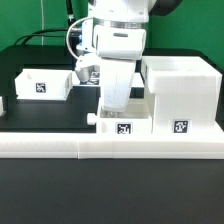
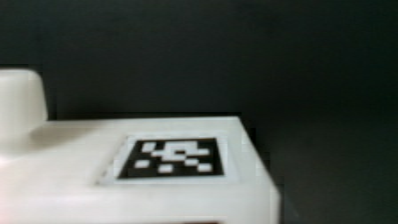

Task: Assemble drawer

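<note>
The drawer's large boxy white casing [image 1: 180, 88] stands at the exterior view's right, with a tag on its front. A small white tray [image 1: 125, 125] with a knob [image 1: 92, 118] sits in front of the arm, beside the casing. A second tray [image 1: 45, 84] lies at the exterior view's left. My gripper [image 1: 113, 103] hangs straight down onto the middle tray, and its fingertips are hidden against it. The wrist view shows that tray's side wall very close, with its tag [image 2: 173, 158] and knob [image 2: 18, 100]. No fingers show there.
The long low white border wall [image 1: 110, 148] runs along the front, right against the middle tray and the casing. The black table [image 1: 40, 112] lies between the left tray and the arm. Cables hang behind the arm.
</note>
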`<state>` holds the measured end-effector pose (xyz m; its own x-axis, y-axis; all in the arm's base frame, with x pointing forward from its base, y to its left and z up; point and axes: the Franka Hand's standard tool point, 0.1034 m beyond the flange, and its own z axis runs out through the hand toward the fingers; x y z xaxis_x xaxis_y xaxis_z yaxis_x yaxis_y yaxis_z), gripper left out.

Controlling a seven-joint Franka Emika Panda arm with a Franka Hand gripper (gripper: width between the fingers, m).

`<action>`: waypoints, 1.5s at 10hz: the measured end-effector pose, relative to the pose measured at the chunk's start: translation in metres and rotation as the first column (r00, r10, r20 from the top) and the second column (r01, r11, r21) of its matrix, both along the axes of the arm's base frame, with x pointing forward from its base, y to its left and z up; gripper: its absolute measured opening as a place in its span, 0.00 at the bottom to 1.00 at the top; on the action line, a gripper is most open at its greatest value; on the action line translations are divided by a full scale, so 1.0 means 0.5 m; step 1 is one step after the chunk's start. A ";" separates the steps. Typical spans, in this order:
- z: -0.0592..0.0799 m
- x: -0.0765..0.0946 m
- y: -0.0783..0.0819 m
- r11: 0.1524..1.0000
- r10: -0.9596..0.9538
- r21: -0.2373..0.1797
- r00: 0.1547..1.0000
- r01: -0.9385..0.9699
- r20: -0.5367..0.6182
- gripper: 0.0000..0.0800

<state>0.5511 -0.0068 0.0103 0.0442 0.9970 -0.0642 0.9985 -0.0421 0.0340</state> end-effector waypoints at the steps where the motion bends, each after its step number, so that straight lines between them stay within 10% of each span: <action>1: 0.001 0.000 -0.001 1.000 -0.002 -0.002 1.000 0.002 -0.009 0.05; 15: 0.002 0.003 0.004 0.999 0.034 -0.038 0.997 -0.037 -0.069 0.05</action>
